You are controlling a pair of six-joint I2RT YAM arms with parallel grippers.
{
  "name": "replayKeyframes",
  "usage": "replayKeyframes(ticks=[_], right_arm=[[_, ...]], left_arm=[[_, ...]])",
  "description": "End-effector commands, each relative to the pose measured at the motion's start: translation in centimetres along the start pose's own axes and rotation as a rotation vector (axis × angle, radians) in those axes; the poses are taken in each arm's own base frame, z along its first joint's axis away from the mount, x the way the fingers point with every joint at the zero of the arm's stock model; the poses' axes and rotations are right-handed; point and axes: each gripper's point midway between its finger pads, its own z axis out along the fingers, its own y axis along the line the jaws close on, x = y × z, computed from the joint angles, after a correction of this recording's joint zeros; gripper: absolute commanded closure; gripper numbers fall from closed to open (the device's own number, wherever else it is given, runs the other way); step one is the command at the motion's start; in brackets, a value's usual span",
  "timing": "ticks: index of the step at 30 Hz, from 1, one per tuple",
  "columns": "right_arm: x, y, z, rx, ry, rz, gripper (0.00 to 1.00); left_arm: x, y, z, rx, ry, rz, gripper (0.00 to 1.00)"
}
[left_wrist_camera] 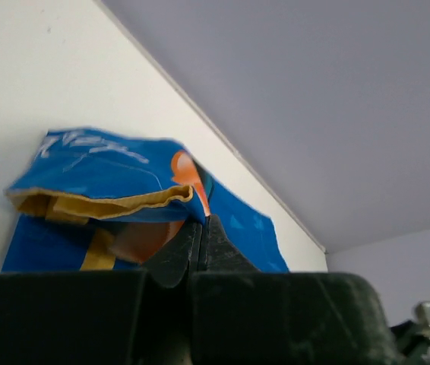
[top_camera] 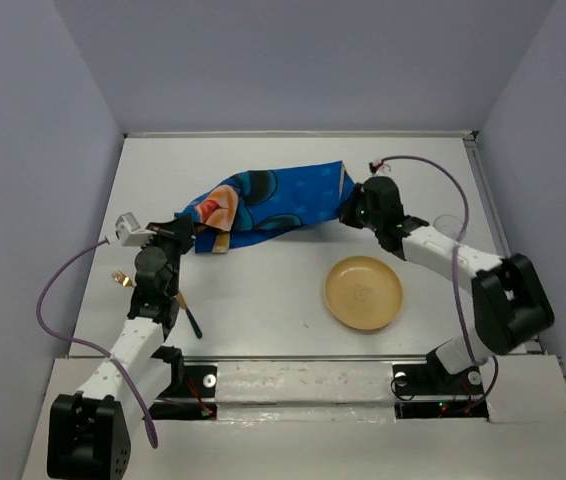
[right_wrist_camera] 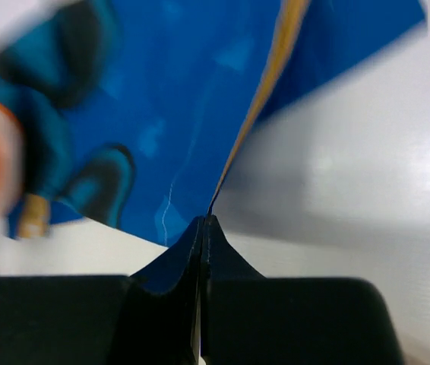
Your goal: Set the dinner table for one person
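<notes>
The blue cartoon-printed cloth mat [top_camera: 273, 205] hangs crumpled between my two grippers above the white dinner table [top_camera: 283, 300]. My left gripper [top_camera: 189, 232] is shut on the mat's left edge; in the left wrist view [left_wrist_camera: 202, 222] the mat [left_wrist_camera: 101, 190] folds over, showing its yellow hem. My right gripper [top_camera: 349, 210] is shut on the mat's right edge; in the right wrist view [right_wrist_camera: 206, 219] the mat [right_wrist_camera: 169, 114] stretches away from the closed jaws. A tan round plate [top_camera: 363, 292] lies on the table at right front.
A fork [top_camera: 118, 277] lies at the table's left edge beside my left arm. A dark utensil [top_camera: 191, 318] lies near the front left. A clear glass [top_camera: 447, 226] stands at right, behind my right arm. Walls enclose the table.
</notes>
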Motion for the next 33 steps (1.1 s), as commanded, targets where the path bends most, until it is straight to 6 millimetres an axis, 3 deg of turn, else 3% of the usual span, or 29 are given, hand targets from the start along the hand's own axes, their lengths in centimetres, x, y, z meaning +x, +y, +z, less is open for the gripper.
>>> replayKeyframes(ticks=[1, 2, 3, 5, 6, 9, 14, 16, 20, 22, 23, 24, 25, 26, 27, 28, 29, 30, 31, 33], right_arm=[[-12.3, 5.2, -10.1, -0.100, -0.394, -0.092, 1.00], [-13.5, 5.6, -11.6, -0.101, -0.427, -0.100, 1.00], [-15.1, 5.9, -13.6, -0.088, -0.464, -0.105, 1.00], [-16.7, 6.2, -16.5, -0.078, -0.510, -0.131, 1.00], [-18.0, 6.6, -19.1, -0.094, -0.559, -0.128, 1.00], [-20.2, 6.7, -24.0, -0.081, -0.648, -0.129, 1.00], [-23.1, 7.3, -28.9, -0.081, -0.756, -0.135, 1.00], [-23.8, 6.9, -29.2, -0.047, -0.776, -0.146, 1.00], [-25.5, 7.0, -28.2, 0.001, -0.785, -0.172, 1.00], [-27.0, 7.1, -26.6, 0.011, -0.773, -0.185, 1.00], [-27.4, 6.9, -24.1, 0.028, -0.737, -0.192, 1.00], [-28.3, 7.2, -25.0, 0.006, -0.759, -0.188, 1.00], [-29.2, 7.9, -23.4, -0.022, -0.735, -0.193, 1.00], [-30.6, 7.0, -22.8, -0.002, -0.742, -0.183, 1.00], [-31.1, 6.4, -20.2, 0.011, -0.704, -0.180, 1.00], [-32.7, 7.4, -20.7, -0.035, -0.721, -0.167, 1.00], [-33.5, 7.1, -20.1, -0.036, -0.713, -0.157, 1.00], [-34.7, 6.1, -19.8, -0.021, -0.715, -0.144, 1.00], [-35.7, 6.5, -19.0, -0.040, -0.699, -0.139, 1.00], [-36.7, 5.7, -17.9, -0.027, -0.683, -0.135, 1.00]], left_arm=[[-6.1, -8.1, -0.9, 0.182, -0.123, 0.030, 1.00], [-6.8, -8.6, -1.2, 0.179, -0.130, 0.041, 1.00], [-8.5, -10.4, -1.7, 0.207, -0.166, 0.045, 1.00], [-10.4, -12.0, -2.6, 0.225, -0.209, 0.062, 1.00], [-10.9, -12.4, -2.8, 0.220, -0.212, 0.090, 1.00], [-14.1, -16.1, -4.2, 0.274, -0.261, 0.128, 1.00], [-15.9, -18.0, -4.6, 0.279, -0.289, 0.161, 1.00], [-16.8, -18.3, -4.5, 0.264, -0.315, 0.171, 1.00], [-16.6, -18.5, -2.6, 0.251, -0.292, 0.192, 1.00], [-16.2, -18.6, -0.7, 0.238, -0.269, 0.194, 1.00], [-15.5, -18.1, 1.0, 0.217, -0.242, 0.190, 1.00], [-15.3, -18.0, 2.0, 0.209, -0.225, 0.197, 1.00], [-16.4, -19.4, 2.5, 0.239, -0.228, 0.192, 1.00], [-16.7, -19.7, 3.6, 0.239, -0.221, 0.195, 1.00], [-15.6, -18.4, 6.1, 0.192, -0.172, 0.197, 1.00], [-17.1, -20.2, 6.7, 0.224, -0.186, 0.198, 1.00], [-17.2, -20.6, 7.7, 0.224, -0.174, 0.199, 1.00], [-16.9, -18.8, 9.8, 0.166, -0.147, 0.204, 1.00], [-17.5, -19.8, 10.8, 0.185, -0.142, 0.208, 1.00], [-18.8, -21.8, 11.0, 0.220, -0.158, 0.209, 1.00]])
